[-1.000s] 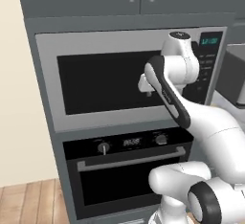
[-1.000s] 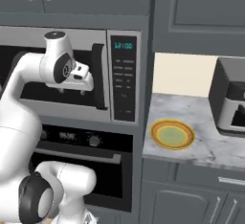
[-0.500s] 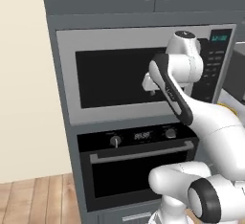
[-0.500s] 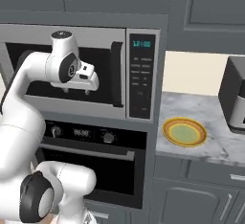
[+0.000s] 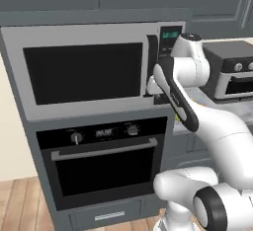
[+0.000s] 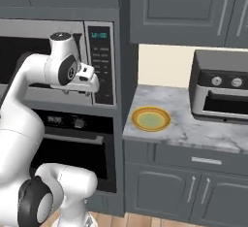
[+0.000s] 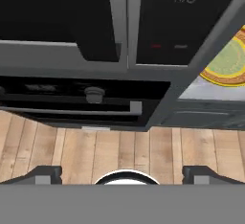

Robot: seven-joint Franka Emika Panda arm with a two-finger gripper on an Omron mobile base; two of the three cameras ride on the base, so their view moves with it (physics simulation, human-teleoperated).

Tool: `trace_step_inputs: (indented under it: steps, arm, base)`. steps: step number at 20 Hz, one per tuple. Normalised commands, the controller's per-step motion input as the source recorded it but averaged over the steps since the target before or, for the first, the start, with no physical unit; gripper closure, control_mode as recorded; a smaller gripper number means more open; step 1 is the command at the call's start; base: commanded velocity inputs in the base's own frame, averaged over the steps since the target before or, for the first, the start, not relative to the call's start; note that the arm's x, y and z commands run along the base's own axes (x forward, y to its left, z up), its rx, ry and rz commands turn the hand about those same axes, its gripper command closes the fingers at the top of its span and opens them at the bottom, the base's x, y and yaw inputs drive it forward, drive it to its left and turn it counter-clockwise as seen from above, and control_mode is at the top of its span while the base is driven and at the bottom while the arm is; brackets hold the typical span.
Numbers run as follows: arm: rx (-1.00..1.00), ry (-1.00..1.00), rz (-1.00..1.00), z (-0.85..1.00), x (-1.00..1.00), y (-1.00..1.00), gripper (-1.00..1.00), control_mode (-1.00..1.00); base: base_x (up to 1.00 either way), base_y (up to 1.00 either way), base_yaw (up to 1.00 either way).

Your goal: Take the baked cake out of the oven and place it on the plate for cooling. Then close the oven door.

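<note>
The oven (image 5: 104, 168) sits below the silver microwave, and its dark-glass oven door (image 5: 106, 173) stands shut with the silver bar handle (image 5: 104, 149) across its top. The baked cake is hidden from view. The plate (image 6: 151, 119), yellow-orange rimmed with a pale green centre, lies bare on the marble counter to the oven's right. My gripper (image 6: 90, 86) hangs open in front of the microwave's keypad, above the oven, holding nothing. In the hand view the gripper (image 7: 122, 174) looks down on the oven handle (image 7: 72, 109), a knob (image 7: 94, 93) and the plate (image 7: 229, 65).
The microwave (image 5: 89, 72) fills the wall above the oven. A grey toaster oven (image 6: 220, 92) stands on the marble counter (image 6: 193, 129) right of the plate. Grey cabinets hang above and sit below. Wooden floor (image 7: 119, 151) lies in front of the oven.
The whole picture has shifted sideways in both base views, so the base has driven. The arm keeps its pose before the microwave and the gripper has stayed open.
</note>
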Motion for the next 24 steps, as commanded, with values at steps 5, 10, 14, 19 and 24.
trace_step_inputs:
  steps: [5,10,14,19,24]
  arm:
    - [0.0,0.0,0.0,0.0,0.0,0.0,-1.0,1.0]
    - [0.0,0.0,0.0,0.0,0.0,0.0,-1.0,1.0]
    - [0.0,0.0,0.0,0.0,0.0,0.0,-1.0,1.0]
    - [0.0,0.0,0.0,0.0,0.0,0.0,-1.0,1.0]
    - [0.0,0.0,0.0,0.0,0.0,0.0,-1.0,1.0]
  base:
    - [0.24,-0.78,-0.03]
    - [0.33,-0.55,0.0]
    - [0.4,-0.47,0.0]
    - [0.4,-0.05,0.02]
    - [0.34,-0.08,0.0]
